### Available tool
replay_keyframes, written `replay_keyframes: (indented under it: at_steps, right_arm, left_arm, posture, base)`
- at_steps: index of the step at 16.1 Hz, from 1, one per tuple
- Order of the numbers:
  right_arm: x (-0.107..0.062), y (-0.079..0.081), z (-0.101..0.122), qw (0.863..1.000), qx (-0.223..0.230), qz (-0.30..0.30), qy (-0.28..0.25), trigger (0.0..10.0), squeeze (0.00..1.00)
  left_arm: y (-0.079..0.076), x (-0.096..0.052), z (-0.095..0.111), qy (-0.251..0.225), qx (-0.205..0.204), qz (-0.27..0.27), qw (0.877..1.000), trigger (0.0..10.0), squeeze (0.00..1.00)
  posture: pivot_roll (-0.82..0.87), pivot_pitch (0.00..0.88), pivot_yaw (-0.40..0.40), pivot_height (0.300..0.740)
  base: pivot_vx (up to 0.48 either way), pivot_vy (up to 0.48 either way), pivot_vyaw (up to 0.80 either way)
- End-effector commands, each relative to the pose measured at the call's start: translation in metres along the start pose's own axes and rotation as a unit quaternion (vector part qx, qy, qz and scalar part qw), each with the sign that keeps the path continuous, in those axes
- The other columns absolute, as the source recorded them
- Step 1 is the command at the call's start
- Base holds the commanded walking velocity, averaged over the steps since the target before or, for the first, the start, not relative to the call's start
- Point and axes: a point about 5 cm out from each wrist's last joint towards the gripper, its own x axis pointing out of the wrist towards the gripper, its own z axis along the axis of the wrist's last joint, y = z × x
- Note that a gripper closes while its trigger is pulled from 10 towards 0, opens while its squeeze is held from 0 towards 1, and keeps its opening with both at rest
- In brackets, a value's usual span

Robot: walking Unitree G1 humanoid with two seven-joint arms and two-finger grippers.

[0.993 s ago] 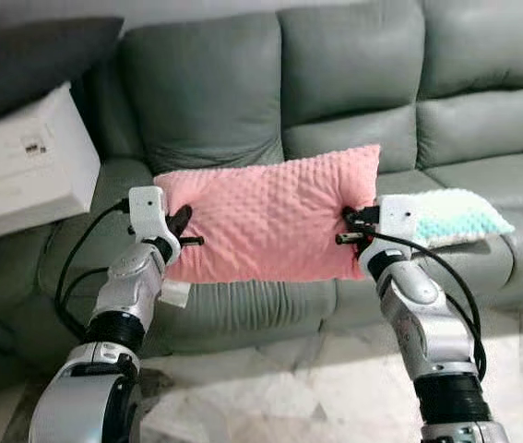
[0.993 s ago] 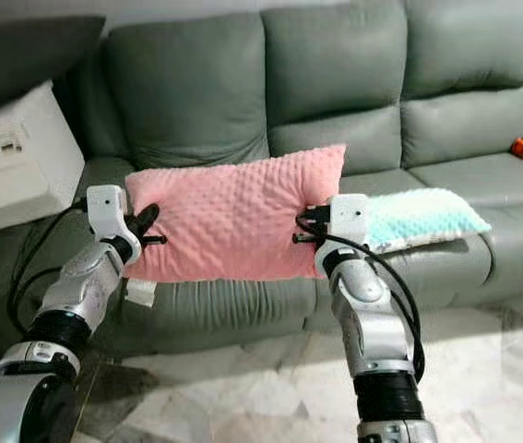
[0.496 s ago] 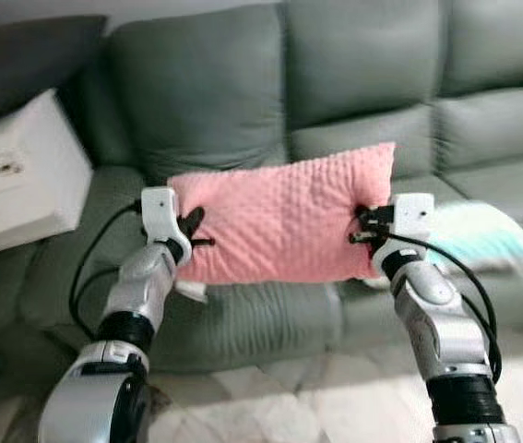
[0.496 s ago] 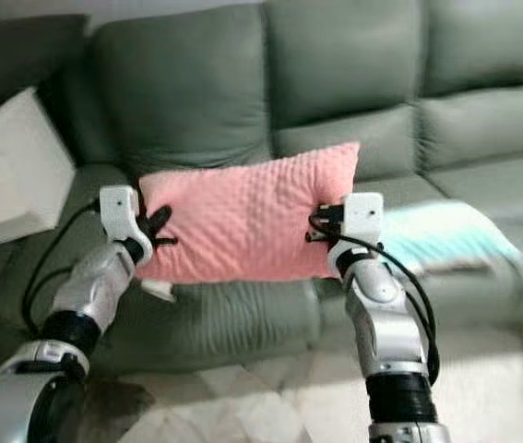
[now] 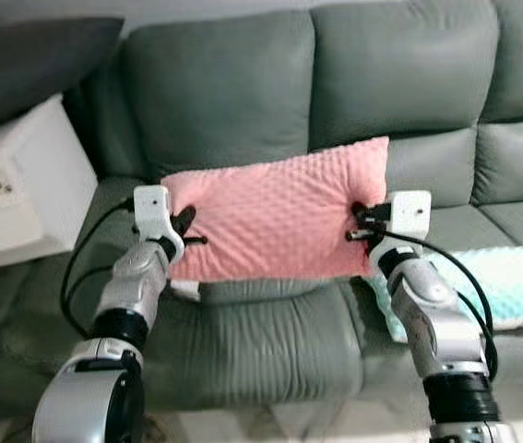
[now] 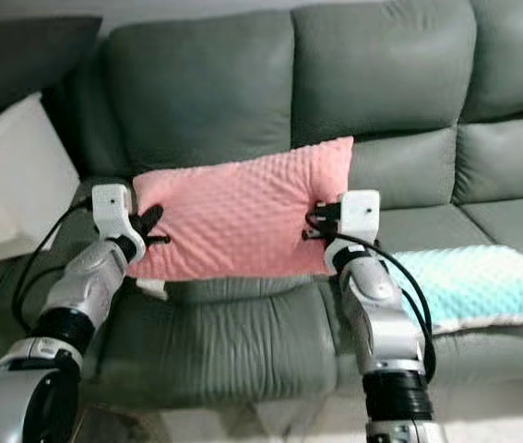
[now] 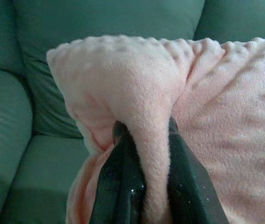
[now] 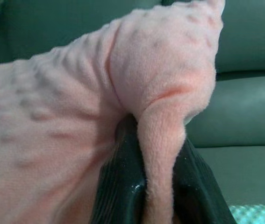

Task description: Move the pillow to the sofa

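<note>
A pink dotted pillow (image 5: 275, 221) hangs stretched between my two grippers, above the seat of the grey-green sofa (image 5: 243, 92). My left gripper (image 5: 185, 238) is shut on the pillow's left edge, and in the left wrist view a fold of pink fabric (image 7: 146, 140) is pinched between the black fingers (image 7: 118, 182). My right gripper (image 5: 357, 221) is shut on the right edge, where the right wrist view shows the pillow (image 8: 165, 135) squeezed between its fingers (image 8: 120, 186). The pillow's lower edge hangs just over the seat cushion (image 5: 261, 332).
A white and mint pillow (image 5: 510, 286) lies on the sofa seat to the right. A white box (image 5: 12, 185) stands at the sofa's left end with a dark cushion (image 5: 30, 55) on top of it. The seat below the pink pillow is bare.
The camera has moved closer to the sofa and shifted left, so the floor has mostly dropped out of view. The pillow stays held between both grippers, now over the seat.
</note>
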Motion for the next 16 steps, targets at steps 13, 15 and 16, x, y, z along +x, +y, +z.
replay_keyframes:
  at_steps: [13,15,16]
  right_arm:
    - [0.001,0.011,0.004,1.0,0.007,0.011,-0.013,10.0,0.0]
    - [0.0009,0.0107,0.0039,1.0,0.007,0.01,-0.013,10.0,0.0]
    - [0.0009,0.0103,0.0034,1.0,0.007,0.01,-0.013,10.0,0.0]
  left_arm:
    - [0.0114,-0.0008,0.008,-0.006,0.02,0.018,1.0,10.0,0.0]
    - [0.0113,-0.0008,0.008,-0.006,0.021,0.019,1.0,10.0,0.0]
    - [0.0108,-0.0008,0.0091,-0.013,0.029,0.021,0.999,10.0,0.0]
  posture:
    - [-0.12,0.0,0.102,0.74]
    - [-0.12,0.0,0.102,0.74]
    - [-0.12,0.0,0.102,0.74]
  base:
    - [0.0,0.295,0.0]
    - [0.0,0.48,0.0]
    - [0.0,0.296,0.0]
